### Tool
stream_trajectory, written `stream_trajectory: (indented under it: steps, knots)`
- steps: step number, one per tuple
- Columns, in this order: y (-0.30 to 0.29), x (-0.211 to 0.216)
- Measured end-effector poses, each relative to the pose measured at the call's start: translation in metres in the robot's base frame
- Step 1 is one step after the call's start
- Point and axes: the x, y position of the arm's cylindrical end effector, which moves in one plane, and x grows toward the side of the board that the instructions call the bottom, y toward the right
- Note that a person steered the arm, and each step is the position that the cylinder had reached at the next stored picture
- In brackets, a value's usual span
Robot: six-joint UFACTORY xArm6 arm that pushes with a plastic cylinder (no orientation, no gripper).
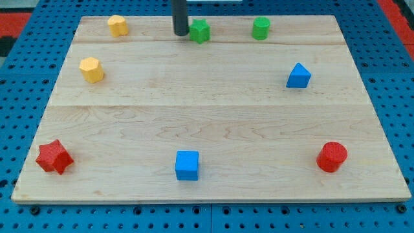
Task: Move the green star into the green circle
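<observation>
Green star (200, 31) sits near the board's (207, 110) top edge, and my tip (180, 33) stands just on its left side, touching or nearly so. Being a bare rod, it grips nothing. The green circle (261, 28) lies further to the view's right along the same row, so I judge a straight rightward push suits. No containers here.
</observation>
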Motion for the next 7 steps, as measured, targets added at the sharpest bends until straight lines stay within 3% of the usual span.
stream_trajectory:
  steps: [1, 3, 5, 7]
  knots:
    - [0.032, 0.000]
    - [0.008, -0.013]
    - [0.092, -0.014]
    - [0.071, 0.047]
